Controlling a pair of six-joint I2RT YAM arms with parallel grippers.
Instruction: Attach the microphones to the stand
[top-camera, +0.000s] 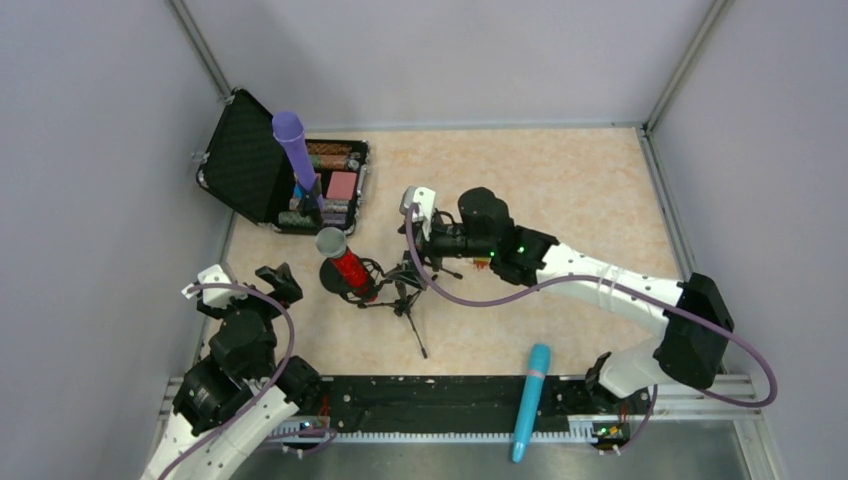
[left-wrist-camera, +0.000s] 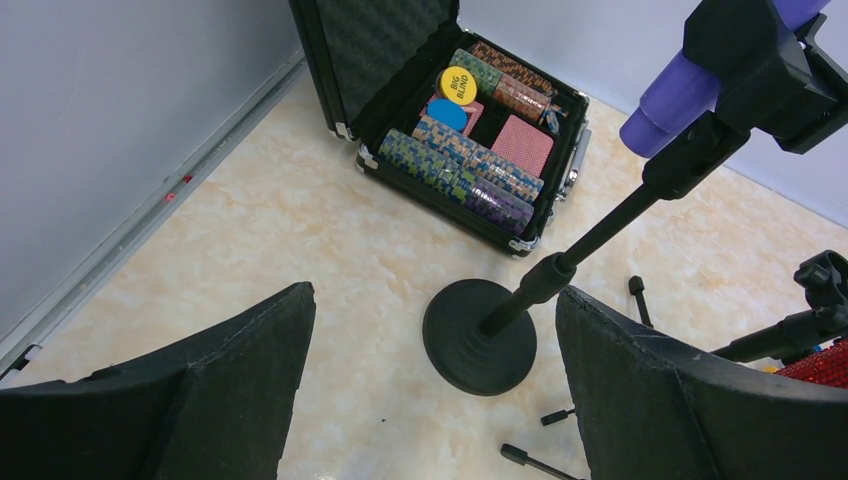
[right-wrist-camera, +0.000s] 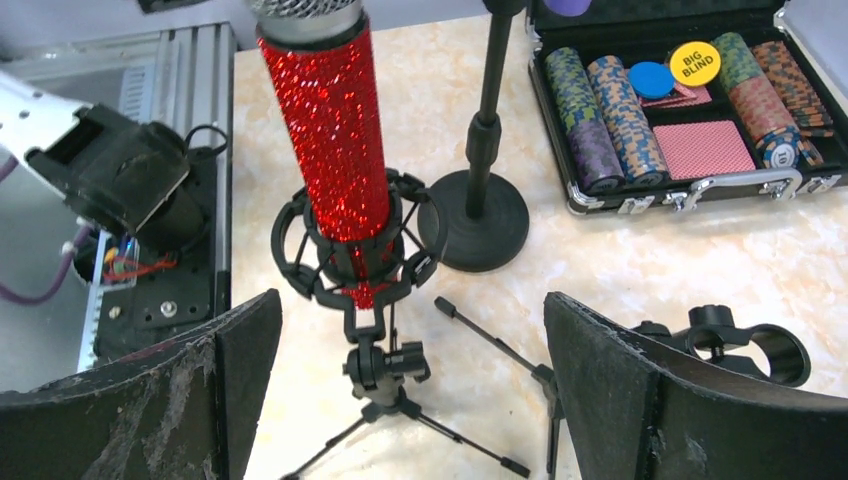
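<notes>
Near the far left corner of the bench (top-camera: 560, 190), the purple microphone (top-camera: 294, 148) is held tilted in the clip of a round-based stand (left-wrist-camera: 480, 335), just beside an open black case (top-camera: 250, 160) of poker chips and cards; towards the middle of the bench, nearer its left edge, the red microphone (top-camera: 349, 270) is seated in the ring mount of a small tripod (right-wrist-camera: 385, 375), grey ball head uppermost; the blue microphone (top-camera: 530, 400) is laid across the black rail (top-camera: 420, 400) at the near edge, right of centre, well apart from both stands and touched by neither hand. The left hand (left-wrist-camera: 435, 295) is seen spread, nothing being pinched, and is pointed at the foot of the round-based stand from the near left side; the right hand (right-wrist-camera: 410, 300) is likewise spread wide with nothing gripped; it is held just beside the tripod on its right, the red microphone being framed between its fingers.
</notes>
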